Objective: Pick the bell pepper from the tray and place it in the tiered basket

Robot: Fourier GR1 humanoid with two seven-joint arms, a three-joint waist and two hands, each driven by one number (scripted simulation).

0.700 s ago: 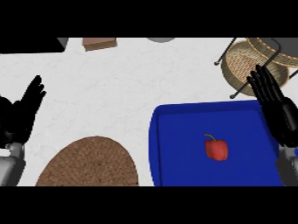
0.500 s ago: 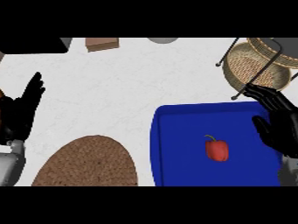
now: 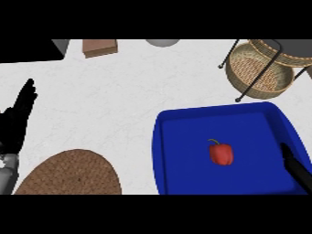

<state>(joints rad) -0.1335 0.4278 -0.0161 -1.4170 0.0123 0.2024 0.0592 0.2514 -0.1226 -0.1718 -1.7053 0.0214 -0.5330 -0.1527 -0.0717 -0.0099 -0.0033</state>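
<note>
I counted one red bell pepper (image 3: 221, 153), lying inside the single blue plastic tray (image 3: 178, 137). One woven wicker tiered basket (image 3: 263, 68) stood at one o'clock. Both robot hands, left (image 3: 11, 124) and right (image 3: 305, 173), were released, fingers straight.

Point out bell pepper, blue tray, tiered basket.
bell pepper (image 3: 221, 154), head view, red body.
blue tray (image 3: 185, 122), head view, bare floor near far-left corner.
tiered basket (image 3: 256, 73), head view, lower tier's woven bottom.

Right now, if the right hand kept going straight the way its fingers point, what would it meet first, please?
Probably the tiered basket. The right hand hangs over the blue tray, fingers pointing up-left past the pepper toward the tiered basket, nothing between. Its height above the tray is unclear, so it might pass over.
</note>
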